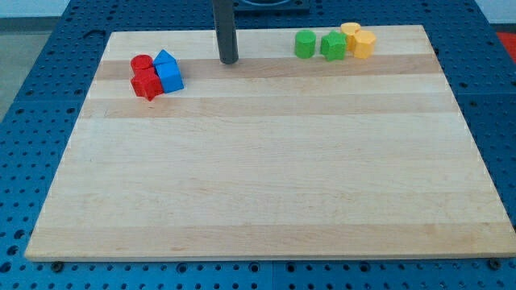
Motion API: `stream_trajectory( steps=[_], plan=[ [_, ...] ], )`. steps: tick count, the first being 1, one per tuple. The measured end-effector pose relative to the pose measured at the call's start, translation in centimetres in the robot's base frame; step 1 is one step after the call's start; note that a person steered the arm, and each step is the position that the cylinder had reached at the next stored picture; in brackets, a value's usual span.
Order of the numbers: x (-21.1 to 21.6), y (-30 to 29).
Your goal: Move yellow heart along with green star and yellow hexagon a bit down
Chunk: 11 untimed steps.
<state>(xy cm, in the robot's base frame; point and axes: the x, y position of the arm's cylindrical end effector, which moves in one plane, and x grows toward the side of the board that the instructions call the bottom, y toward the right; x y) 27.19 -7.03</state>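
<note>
A yellow heart (364, 44), a yellow hexagon (350, 31) and a green star (333, 46) sit packed together near the view's top right of the wooden board (266, 177). The heart is just above the other two. A green cylinder (305, 44) stands just left of the star. My tip (229, 60) rests on the board at the top centre, well to the left of this cluster and touching no block.
At the view's top left is a second cluster: a red cylinder (142, 64), a red block (147, 84) and two blue blocks (164, 57) (170, 76). A blue pegboard (40, 97) surrounds the board.
</note>
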Motion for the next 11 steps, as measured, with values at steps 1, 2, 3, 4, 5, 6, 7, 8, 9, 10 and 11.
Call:
stream_trajectory(
  steps=[1, 2, 3, 4, 5, 6, 7, 8, 9, 10, 11],
  plan=[
    [-0.2, -0.3],
    [-3.1, -1.4],
    [-7.3, -0.1],
    [-7.8, 3.0],
    [-7.8, 7.3],
    [-7.8, 15.1],
    [-8.0, 23.7],
    [-8.0, 25.4],
    [-7.6, 25.6],
    [-6.1, 23.4],
    [-3.4, 21.3]
  ],
)
